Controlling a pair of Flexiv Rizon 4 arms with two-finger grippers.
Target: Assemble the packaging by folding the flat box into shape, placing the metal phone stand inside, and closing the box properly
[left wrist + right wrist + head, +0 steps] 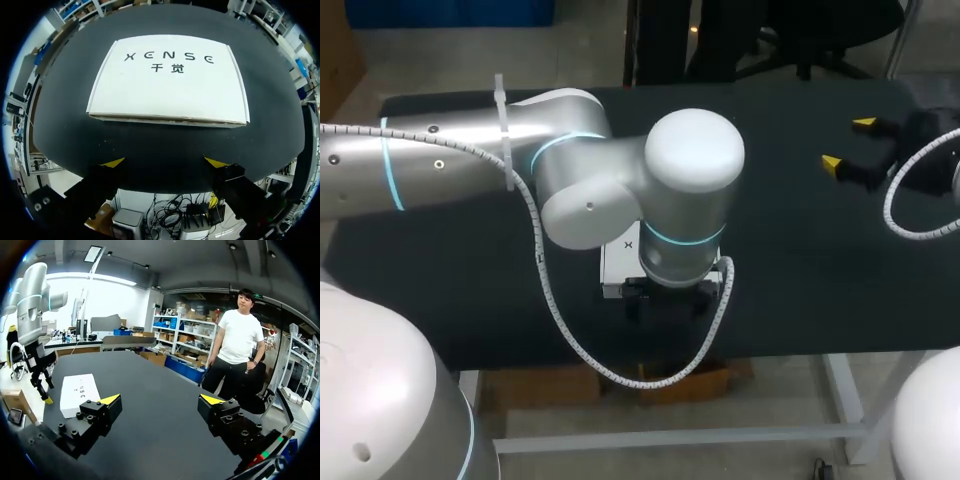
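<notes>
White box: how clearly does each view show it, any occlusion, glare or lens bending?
Head view: the left arm covers most of the white box, only a corner shows. Left wrist view: whole, evenly lit, no glare, though its edges bow from the fisheye. Right wrist view: a near corner hidden by the right gripper's finger, far off and small.

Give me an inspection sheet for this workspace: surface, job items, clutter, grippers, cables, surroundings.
Surface: black table.
Job's things: white box lies by the front edge, ahead of the left gripper; phone stand not seen.
Clutter: nothing seen.
Grippers: left gripper open, empty; right gripper open, empty, over the table's right side.
Cables: left arm's cable loops past the front edge; right arm's cable curls beside its wrist.
Surroundings: nothing seen reaching over the table.
</notes>
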